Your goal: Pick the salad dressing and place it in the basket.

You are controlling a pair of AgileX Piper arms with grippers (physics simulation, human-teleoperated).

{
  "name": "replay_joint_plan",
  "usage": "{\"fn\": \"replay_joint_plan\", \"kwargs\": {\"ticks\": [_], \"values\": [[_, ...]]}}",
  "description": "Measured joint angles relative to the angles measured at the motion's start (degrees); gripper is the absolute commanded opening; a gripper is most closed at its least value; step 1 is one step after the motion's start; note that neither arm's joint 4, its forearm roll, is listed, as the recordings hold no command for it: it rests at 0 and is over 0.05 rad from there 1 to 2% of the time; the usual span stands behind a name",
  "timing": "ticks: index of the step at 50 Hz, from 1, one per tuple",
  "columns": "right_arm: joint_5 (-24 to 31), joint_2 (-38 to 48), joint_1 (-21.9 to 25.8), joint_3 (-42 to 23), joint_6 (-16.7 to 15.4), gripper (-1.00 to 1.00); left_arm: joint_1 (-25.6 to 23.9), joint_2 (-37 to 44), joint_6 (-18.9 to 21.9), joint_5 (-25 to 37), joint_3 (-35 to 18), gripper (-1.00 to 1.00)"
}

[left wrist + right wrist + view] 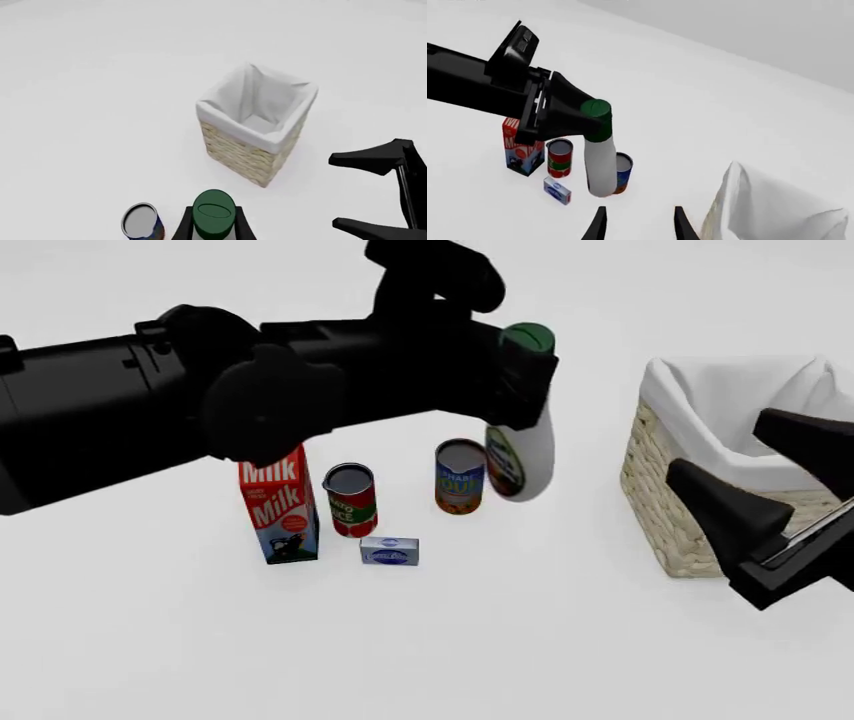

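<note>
White table (pixel 441 640), salad dressing (pixel 523 465) neck clamped in left jaws, label half-hidden; right jaws apart, empty, body cropped

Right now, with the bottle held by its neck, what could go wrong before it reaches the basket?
1. The left gripper holds the salad dressing only near its green cap, so the hanging body may swing or slip.
2. The bottle's base hangs close to the blue can; a low sideways move could knock it over.
3. The right gripper, open, sits by the basket and may block the path.
</note>
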Motion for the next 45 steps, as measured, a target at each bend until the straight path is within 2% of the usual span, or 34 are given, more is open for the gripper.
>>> {"fn": "replay_joint_plan", "kwargs": {"ticks": [20,45], "values": [[-5.34,7.33,4.99,-1.61,-0.32,1.0,-1.8,-0.36,-0.61,-0.05,-0.08,-1.0],[-10.71,14.12,7.99,-3.08,-1.05,1.0,-3.29,-1.14,-1.39,0.0,0.21,-1.0]]}}
